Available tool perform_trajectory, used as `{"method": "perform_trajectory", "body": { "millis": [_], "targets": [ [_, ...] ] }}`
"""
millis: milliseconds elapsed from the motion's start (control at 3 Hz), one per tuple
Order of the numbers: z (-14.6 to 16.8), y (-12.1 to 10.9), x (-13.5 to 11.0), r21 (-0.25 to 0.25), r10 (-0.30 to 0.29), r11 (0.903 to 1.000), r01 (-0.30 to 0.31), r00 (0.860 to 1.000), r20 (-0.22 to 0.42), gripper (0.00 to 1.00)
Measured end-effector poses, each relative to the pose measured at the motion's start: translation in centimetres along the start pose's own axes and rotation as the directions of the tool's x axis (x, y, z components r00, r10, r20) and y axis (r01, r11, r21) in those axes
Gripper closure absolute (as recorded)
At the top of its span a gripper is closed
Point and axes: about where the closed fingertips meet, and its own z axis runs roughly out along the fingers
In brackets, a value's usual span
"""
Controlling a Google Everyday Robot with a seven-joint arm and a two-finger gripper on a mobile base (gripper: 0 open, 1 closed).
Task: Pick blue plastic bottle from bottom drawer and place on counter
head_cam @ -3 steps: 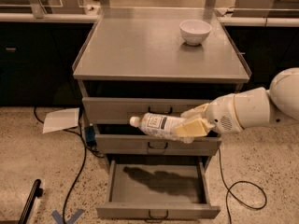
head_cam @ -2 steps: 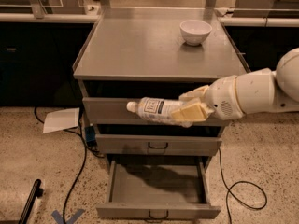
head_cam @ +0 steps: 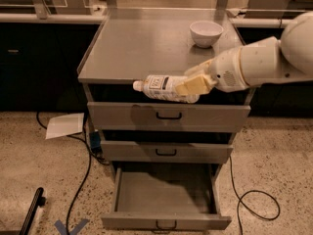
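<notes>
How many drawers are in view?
3, stacked under the counter: top drawer, middle drawer, and the bottom drawer pulled open. The gripper holds the blue plastic bottle by the counter's front edge.

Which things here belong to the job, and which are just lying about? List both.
Job: blue plastic bottle; gripper holding it at the front edge of the counter; open bottom drawer.
Lying about: white bowl on the counter; paper sheet on the floor.

Rounded white arm ends in pale-yellow jaws in front of the counter.
</notes>
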Motion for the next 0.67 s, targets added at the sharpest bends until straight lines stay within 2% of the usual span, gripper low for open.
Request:
{"method": "perform_trajectory", "body": {
  "millis": [333, 667],
  "targets": [
    [1.9, -2.5, -2.6, -0.012, 0.007, 0.9999, -0.007, 1.000, 0.013, 1.00],
    [3.3, -4.1, -4.9, -0.021, 0.005, 0.9998, -0.005, 1.000, 0.018, 1.00]
  ]
}}
